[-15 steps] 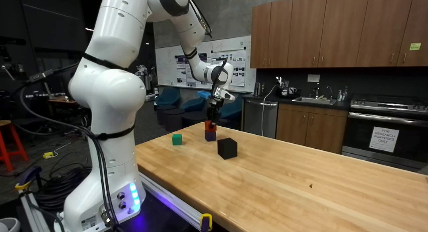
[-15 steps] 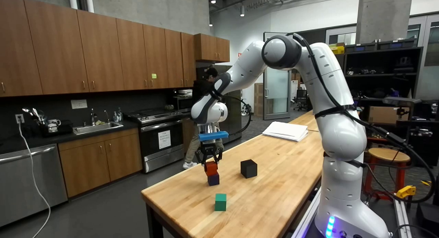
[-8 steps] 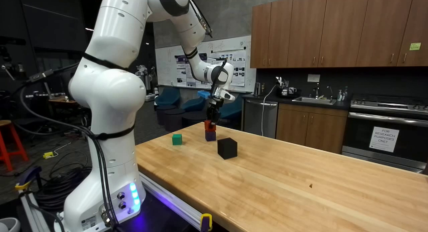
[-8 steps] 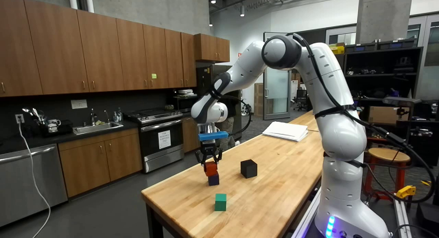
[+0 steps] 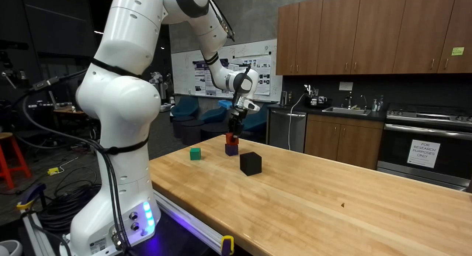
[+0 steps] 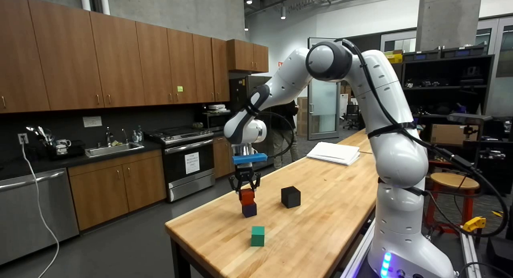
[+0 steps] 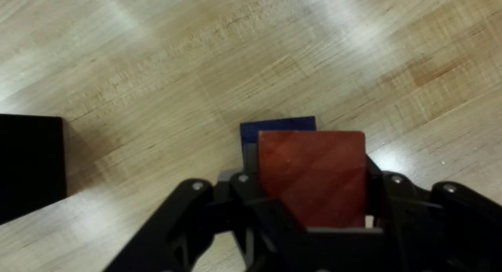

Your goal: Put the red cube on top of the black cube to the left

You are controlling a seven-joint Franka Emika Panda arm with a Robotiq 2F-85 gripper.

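Observation:
The red cube point(image 5: 232, 138) is between the fingers of my gripper point(image 6: 246, 189), which is shut on it; in the wrist view the fingers of my gripper point(image 7: 311, 166) press both sides of the red cube point(image 7: 311, 174). Right under it is the black cube point(image 6: 249, 210), about the red cube's size, looking dark navy or purple. They look touching or nearly so in both exterior views. In the wrist view a corner strip of the black cube point(image 7: 276, 125) sticks out past the red cube's upper left; the rest is hidden.
A bigger black cube point(image 5: 250, 163) stands beside the stack and shows at the wrist view's left edge point(image 7: 29, 166). A green cube point(image 6: 257, 236) stands near the table's end. White papers point(image 6: 334, 152) lie farther along the wooden table point(image 5: 332, 197).
The lower black cube has turned or shifted slightly, and the gripper with the red cube has moved very slightly. A person in the background has walked to the right.

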